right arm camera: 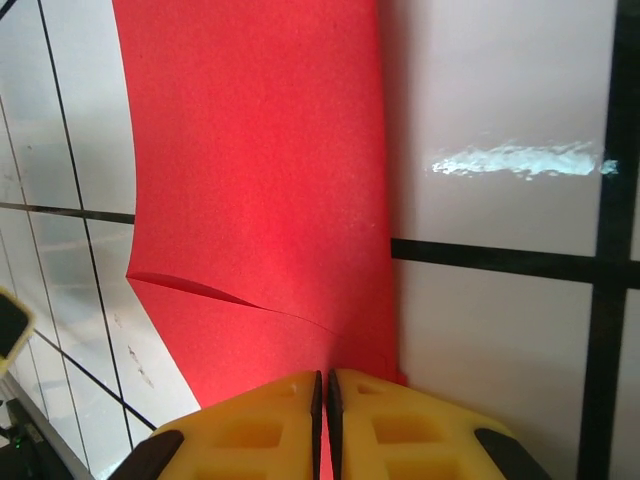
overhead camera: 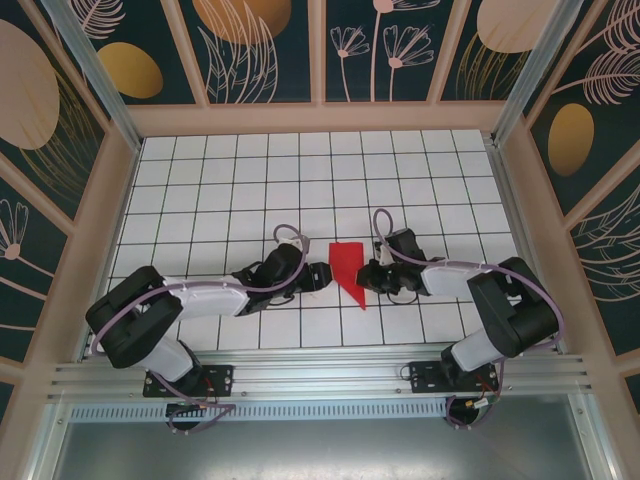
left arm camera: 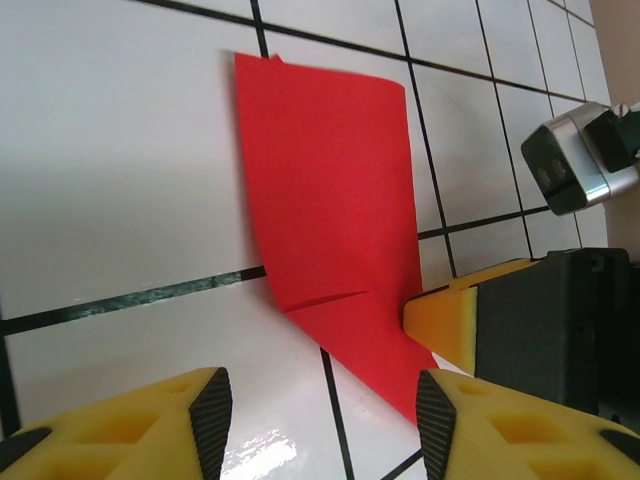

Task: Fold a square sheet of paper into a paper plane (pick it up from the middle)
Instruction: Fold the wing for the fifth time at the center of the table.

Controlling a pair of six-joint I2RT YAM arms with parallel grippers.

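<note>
- My right gripper [right arm camera: 324,400] is clamped on the near edge of the red paper [right arm camera: 255,160].
- My left gripper [left arm camera: 322,405] has jaws apart, the paper's tip just ahead.
- Best, I judge: grip firmly, press the crease flat.

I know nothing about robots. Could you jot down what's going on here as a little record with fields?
Surface: white tiled table
Object: red paper, folded to a point, on the table
Left fingers: open, close to the paper, not gripping it
Right fingers: shut, pinching the paper's edge
</note>
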